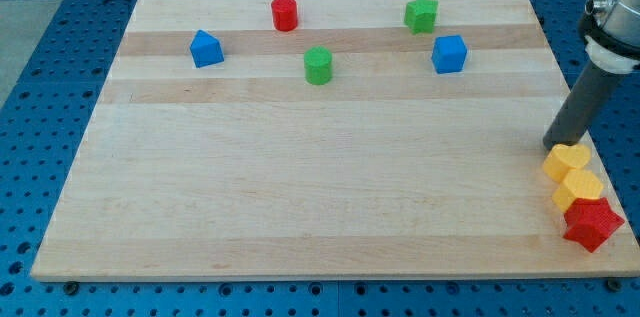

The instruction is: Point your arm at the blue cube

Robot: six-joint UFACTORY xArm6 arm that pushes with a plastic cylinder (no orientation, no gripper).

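Note:
The blue cube [449, 54] sits on the wooden board [300, 187] toward the view's top right. My tip [556, 145] rests on the board at the view's right edge, well below and to the right of the blue cube, just above a yellow block [566, 162]. The rod rises up and to the right out of the view.
A second blue block [206, 49] with a peaked top lies at the top left. A red cylinder [284, 13] and a green block [421, 14] lie near the top edge. A green cylinder [318, 65] is mid-top. Another yellow block [580, 189] and a red star [592, 224] sit at the lower right.

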